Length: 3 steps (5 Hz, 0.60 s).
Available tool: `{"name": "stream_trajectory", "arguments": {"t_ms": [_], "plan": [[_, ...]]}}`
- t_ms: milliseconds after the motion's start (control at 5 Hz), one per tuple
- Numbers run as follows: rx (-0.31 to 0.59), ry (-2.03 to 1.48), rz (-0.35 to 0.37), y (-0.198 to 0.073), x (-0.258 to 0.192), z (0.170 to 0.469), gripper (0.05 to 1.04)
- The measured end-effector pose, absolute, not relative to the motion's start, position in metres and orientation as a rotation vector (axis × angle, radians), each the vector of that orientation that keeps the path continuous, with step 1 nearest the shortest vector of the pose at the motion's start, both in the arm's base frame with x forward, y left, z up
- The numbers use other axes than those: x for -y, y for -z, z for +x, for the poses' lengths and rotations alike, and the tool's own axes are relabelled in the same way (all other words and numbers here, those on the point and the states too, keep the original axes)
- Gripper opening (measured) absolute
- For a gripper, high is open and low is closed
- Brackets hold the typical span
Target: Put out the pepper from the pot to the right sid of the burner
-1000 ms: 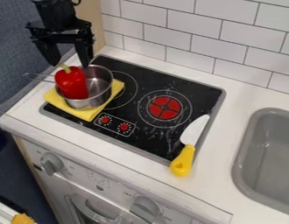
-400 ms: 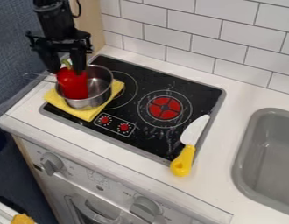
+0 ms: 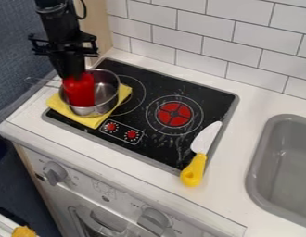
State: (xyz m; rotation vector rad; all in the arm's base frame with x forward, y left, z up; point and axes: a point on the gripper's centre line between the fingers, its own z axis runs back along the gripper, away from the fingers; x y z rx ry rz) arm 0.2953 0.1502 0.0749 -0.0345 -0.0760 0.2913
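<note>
The pincer (image 3: pixel 72 75) is closed down on the top of the pepper (image 3: pixel 79 92), which sits upright in the pot (image 3: pixel 90 110) directly below, its stem hidden under the grip. The hold looks shallow, up at the smooth crown, so the pepper could slide out or swing once its weight comes on. The pot wall lies just beneath and around the pincer, and much of the pepper is inside it; a sideways pull before the base clears the rim would likely catch and tip or drag the pot. Under that, the yellow cloth (image 3: pixel 97 121) could slip along the smooth stove (image 3: pixel 149 85) and let the pot go with it. Farther off, to the pincer's right in the view, is the red burner (image 3: pixel 174 114), a likely place for a low carry or an early release to go wrong. Past it, farther right and lower, the knife (image 3: pixel 194 170) lies across the stove's edge; a pepper set down there could roll off the handle. Farthest is the sink (image 3: pixel 255 152), set in the worktop (image 3: pixel 233 176), where an overlong carry might drop it.
</note>
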Motion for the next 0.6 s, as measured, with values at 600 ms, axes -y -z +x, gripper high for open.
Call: {"name": "stream_trajectory", "arguments": {"t_ms": [600], "plan": [[0.195,-0.173,-0.076,-0.119,-0.095,0.316,0.211]]}}
